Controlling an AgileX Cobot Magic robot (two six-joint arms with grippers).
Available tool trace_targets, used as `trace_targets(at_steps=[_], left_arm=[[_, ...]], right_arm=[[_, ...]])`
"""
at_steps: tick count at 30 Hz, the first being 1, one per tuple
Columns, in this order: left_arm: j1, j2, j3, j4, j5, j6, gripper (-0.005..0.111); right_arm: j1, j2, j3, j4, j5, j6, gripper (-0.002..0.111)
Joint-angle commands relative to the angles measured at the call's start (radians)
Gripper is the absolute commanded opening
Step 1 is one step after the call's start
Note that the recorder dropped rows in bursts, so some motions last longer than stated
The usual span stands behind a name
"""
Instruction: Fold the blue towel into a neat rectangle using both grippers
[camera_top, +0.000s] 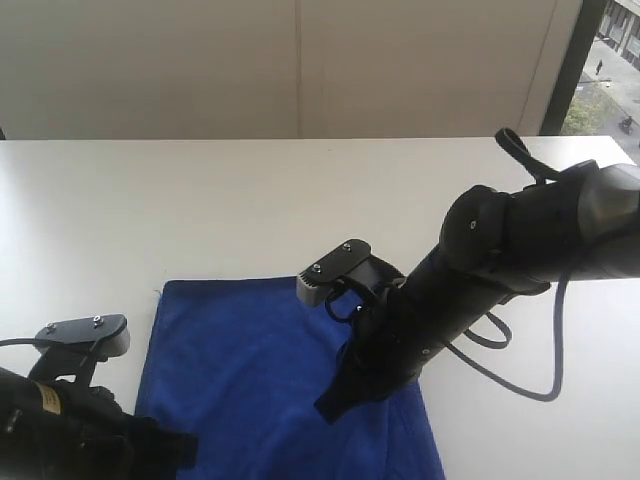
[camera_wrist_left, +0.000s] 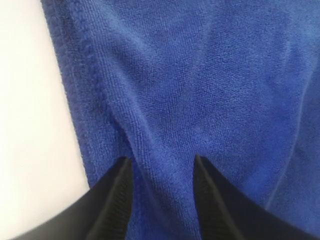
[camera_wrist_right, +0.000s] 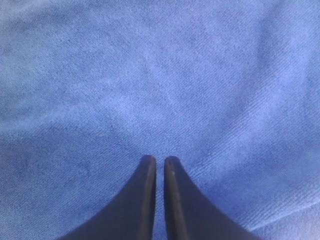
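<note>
Nearest, the left arm (camera_top: 60, 400) sits low over the near corner of the blue towel (camera_top: 250, 370). The left jaws stand released, well apart. A soft raised ridge of the blue towel (camera_wrist_left: 200, 75) runs between them, and no cloth is held. Just beside the left jaws, on their outer side, lies the towel's stitched hem. Past that hem is bare white table (camera_wrist_left: 30, 125).

Toward the middle, the right arm (camera_top: 470, 270) reaches in across the cloth and angles down toward it. The right jaws are almost together but empty above the blue towel (camera_wrist_right: 160, 75). A thin strip of blue shows between them, and faint creases run in toward the tips. Cloth surrounds the right jaws on every side, with no edge in the wrist view.

Count: one towel, one table, two black arms. Each arm carries one grey screwed plate, the left plate (camera_top: 85, 328) and the right plate (camera_top: 335, 265).

The towel is deep royal blue with a fine soft nap. It lies mostly flat, with gentle ripples near both sets of jaws. Its far edge is straight, with a loose thread at the far corner on the left jaws' side.

Beyond that edge, a broad stretch of table (camera_top: 200, 200) runs to a pale wall (camera_top: 300, 60). A window (camera_top: 610, 60) shows at the far corner on the right arm's side.
</note>
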Motion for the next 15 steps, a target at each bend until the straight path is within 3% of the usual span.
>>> trace_targets(at_steps=[1,15], left_arm=[[0.003,0.016,0.009,-0.013,0.002,0.005,0.045],[0.003,0.051,0.009,0.078,-0.031,0.009,0.045]], right_arm=[[0.001,0.001,0.005,0.002,-0.012,-0.013,0.007],[0.001,0.116,0.005,0.002,-0.026,-0.013,0.007]])
